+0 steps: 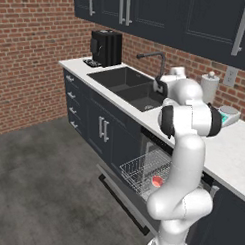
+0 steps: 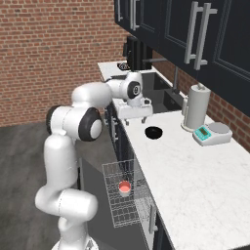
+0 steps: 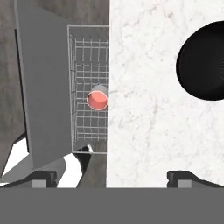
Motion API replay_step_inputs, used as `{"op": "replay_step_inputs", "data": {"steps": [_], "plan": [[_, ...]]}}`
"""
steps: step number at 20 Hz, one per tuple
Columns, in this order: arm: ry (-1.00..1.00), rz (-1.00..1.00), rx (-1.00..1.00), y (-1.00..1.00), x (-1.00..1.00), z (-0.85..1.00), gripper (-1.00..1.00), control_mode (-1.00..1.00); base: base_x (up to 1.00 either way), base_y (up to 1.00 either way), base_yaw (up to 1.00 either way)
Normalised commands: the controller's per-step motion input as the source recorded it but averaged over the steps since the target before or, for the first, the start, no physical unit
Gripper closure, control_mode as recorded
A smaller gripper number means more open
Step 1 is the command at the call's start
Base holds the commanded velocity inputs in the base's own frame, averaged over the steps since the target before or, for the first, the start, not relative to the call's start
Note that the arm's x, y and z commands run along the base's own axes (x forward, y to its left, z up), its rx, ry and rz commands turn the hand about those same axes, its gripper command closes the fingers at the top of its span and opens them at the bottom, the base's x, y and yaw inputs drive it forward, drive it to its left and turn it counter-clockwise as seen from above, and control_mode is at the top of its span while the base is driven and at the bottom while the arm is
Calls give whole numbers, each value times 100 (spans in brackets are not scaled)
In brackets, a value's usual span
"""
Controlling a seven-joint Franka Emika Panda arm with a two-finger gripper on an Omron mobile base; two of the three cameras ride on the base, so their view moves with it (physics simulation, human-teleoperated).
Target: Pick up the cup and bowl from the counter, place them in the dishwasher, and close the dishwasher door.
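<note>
A white marbled counter [image 2: 195, 185] ran from the middle toward the lower right of the right base view, over navy cabinets, with a red brick wall behind. A dark sink [image 1: 128, 84] sat at centre of the left base view, a black coffee machine [image 1: 106, 48] above it to the left. A paper towel roll [image 2: 196, 106] and a small scale [image 2: 212, 133] stood right of centre.

The bowl [image 3: 205, 61] was cut off by the right edge of the hand view; in the left base view the arm hid it. The dishwasher door [image 3: 43, 87] lay open at the left, partly cropped.

The gripper [image 2: 135, 118] hung above the counter edge, fingers wide apart, holding nothing and touching nothing. The bowl lay on the counter just beside it. The cup [image 2: 125, 188] stood upright in the wire rack [image 2: 122, 195] of the dishwasher [image 1: 151, 140].
</note>
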Motion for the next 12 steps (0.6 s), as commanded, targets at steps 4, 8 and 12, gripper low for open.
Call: {"op": "replay_step_inputs", "data": {"steps": [4, 8, 12], "plan": [[0, 0, -13, -2, 5, -43, -100, -100, 0, 0, 0], [0, 0, -13, -8, 4, -37, -100, -100, 0, 0, 0], [0, 0, -9, -14, 17, -20, -100, -100, 0, 0, 0]]}}
